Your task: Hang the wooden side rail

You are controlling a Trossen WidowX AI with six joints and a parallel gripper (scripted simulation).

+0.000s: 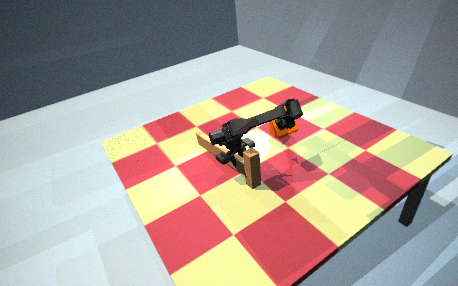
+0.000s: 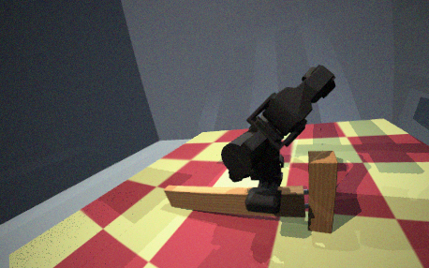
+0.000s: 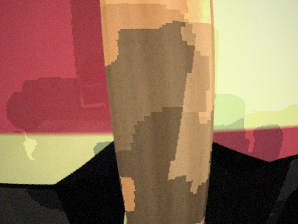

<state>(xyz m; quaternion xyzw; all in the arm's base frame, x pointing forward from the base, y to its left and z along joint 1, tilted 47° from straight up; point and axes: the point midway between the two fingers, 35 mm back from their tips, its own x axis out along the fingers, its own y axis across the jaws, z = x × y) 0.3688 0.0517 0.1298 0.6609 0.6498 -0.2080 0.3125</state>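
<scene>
So we've got the gripper (image 2: 262,201) clamped across the side rail (image 2: 211,199), jaws pinching it from both long faces, pretty close to the end that carries the hooks. Just past the gripper on that side stands the headboard post (image 2: 322,189), upright on the checkered table (image 1: 285,240). The rail's hook end sits right up against the post, with a thin gap showing between them in the exterior view, and we can make out small dark bits there that are probably the hooks. Whether they're actually seated on the pins we can't tell, since the slot is hidden. Behind the gripper, the rail's far end runs down to the tabletop and looks like it's resting there.

Handling-wise, our guess is it's a stiff wooden plank, no flex, not fragile, moderate weight. Because it's long, gripping near the hook end makes sense: we get fine control of the hooks while the far end just pivots on the table. The smooth wood faces could slip a little if we twist, so a square pinch across the width seems like the safest hold. The wrist view just shows the rail running straight up between the fingers.
</scene>
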